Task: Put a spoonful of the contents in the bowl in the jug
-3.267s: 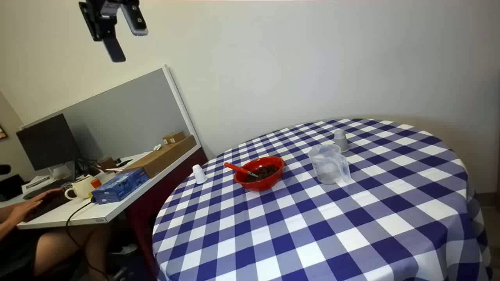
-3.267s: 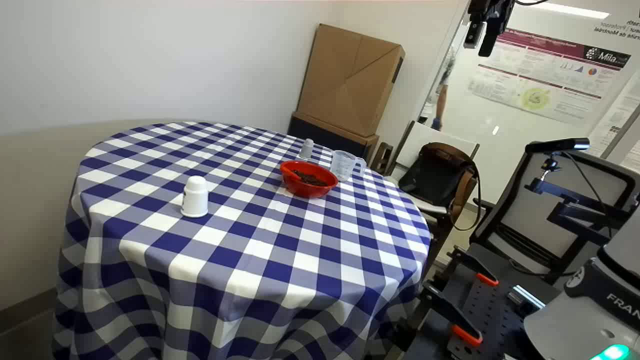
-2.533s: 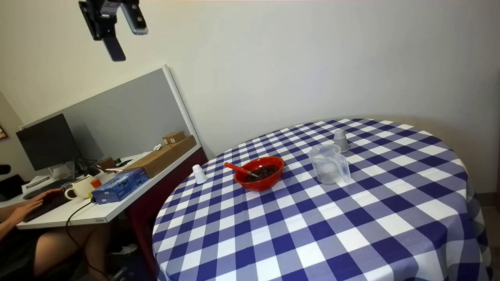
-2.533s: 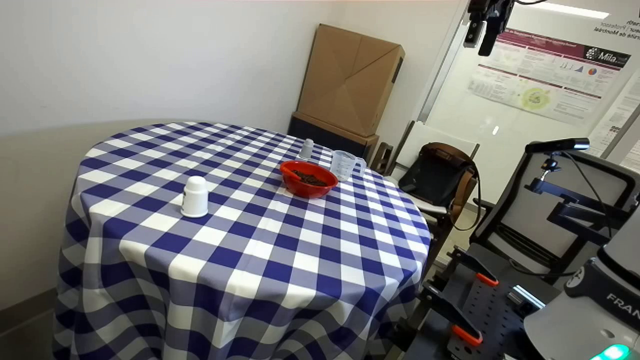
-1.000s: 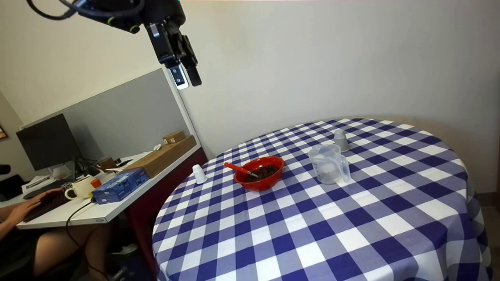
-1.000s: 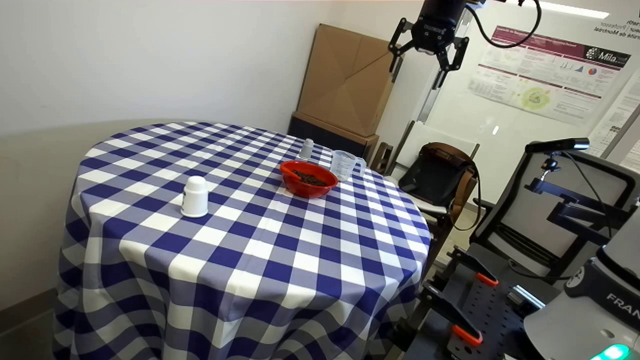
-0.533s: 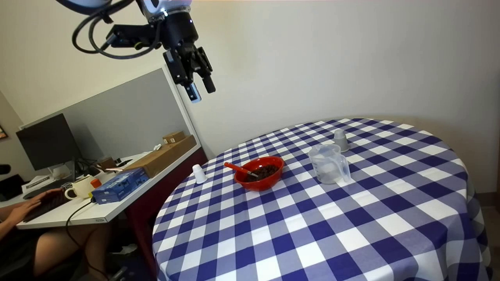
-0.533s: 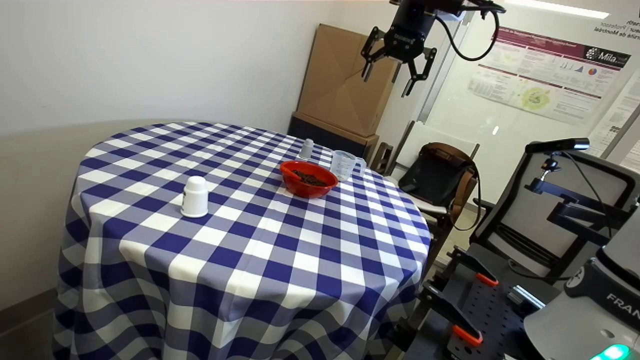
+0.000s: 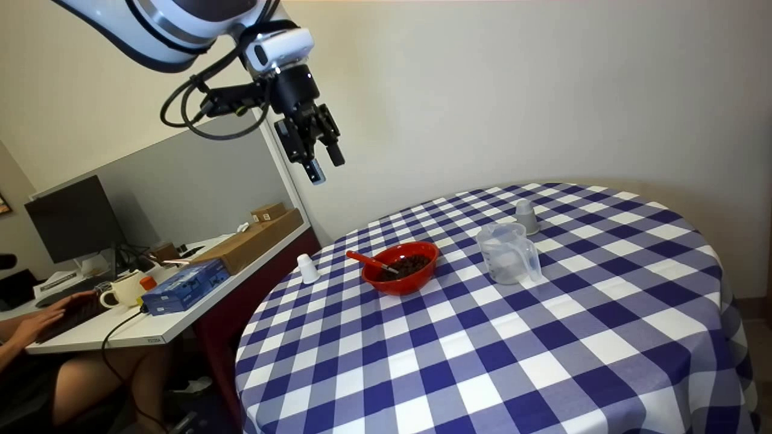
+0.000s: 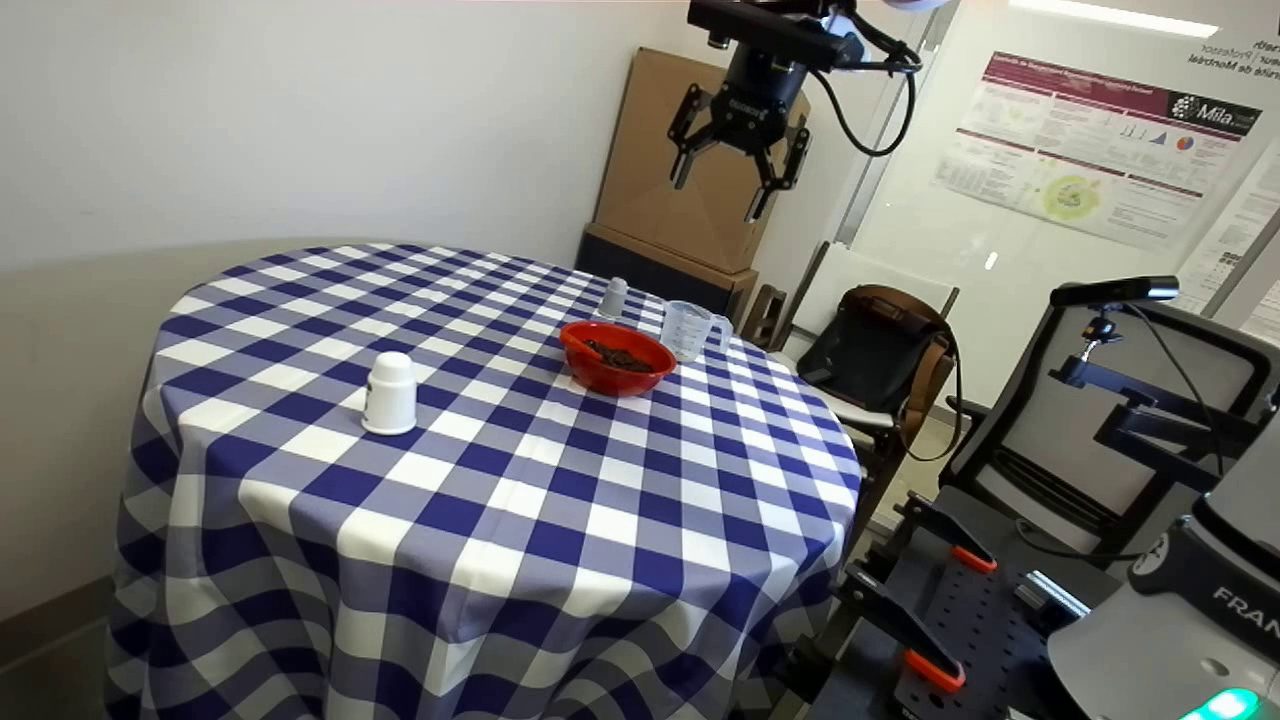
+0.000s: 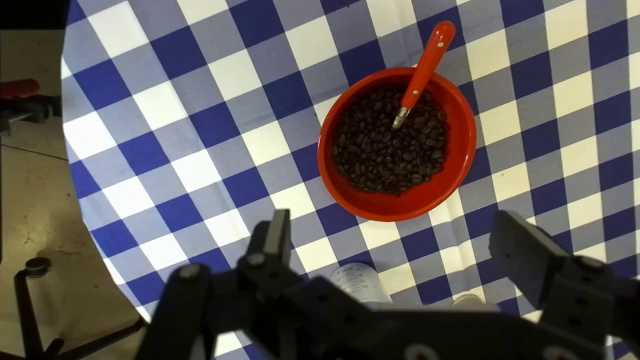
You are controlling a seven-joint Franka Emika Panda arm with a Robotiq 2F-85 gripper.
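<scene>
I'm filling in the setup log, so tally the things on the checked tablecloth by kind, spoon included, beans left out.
Red bowl: 1
Clear jug: 1
Red-handled spoon: 1
Pale tapered containers: 2
Total: 5

Between gripper and bowl you have free air; a red handle projects beyond the bowl; the jug stands nearby.

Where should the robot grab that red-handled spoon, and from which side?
Take the spoon by the outer part of its red handle, probably best from above, the open hand closing across its narrow width. That part juts out past the bowl, clear of the dark beans that hide the spoon's lower end.
</scene>
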